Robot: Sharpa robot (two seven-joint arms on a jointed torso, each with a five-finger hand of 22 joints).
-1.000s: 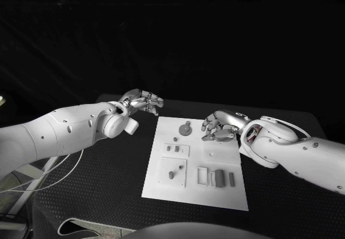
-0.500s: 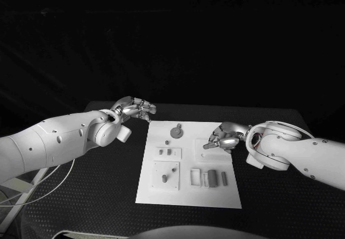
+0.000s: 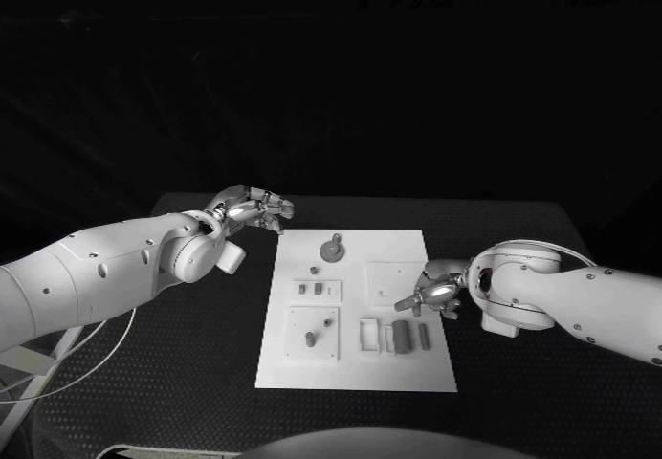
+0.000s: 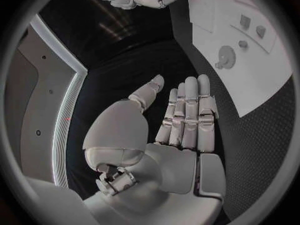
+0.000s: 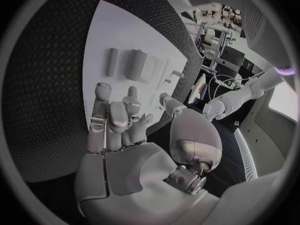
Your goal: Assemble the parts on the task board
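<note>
The white task board [image 3: 356, 368] lies in the middle of the black table. On it are a grey gear [image 3: 333, 249] at the far end, two small pieces [image 3: 318, 285] on a little plate, a peg [image 3: 312, 335] on a square plate, and bars lying flat near the front. My right hand [image 3: 431, 292] hovers over the board's right edge, just beyond the bars, fingers apart and holding nothing. In the right wrist view this hand [image 5: 119, 120] is empty, with the bars [image 5: 134, 64] ahead of its fingertips. My left hand [image 3: 252, 208] sits off the board's far left corner; its fingers [image 4: 187, 110] are extended and empty.
Black textured table [image 3: 180, 354] surrounds the board on all sides. The left forearm [image 3: 124, 263] stretches along the table's left side, and the right forearm [image 3: 580, 301] along the right. A white cable [image 3: 83, 359] hangs off the left edge.
The camera has shifted. My right hand has moved from the board's far right part, near the gear, back along the right edge to beside the bars. The left hand stays by the far left corner.
</note>
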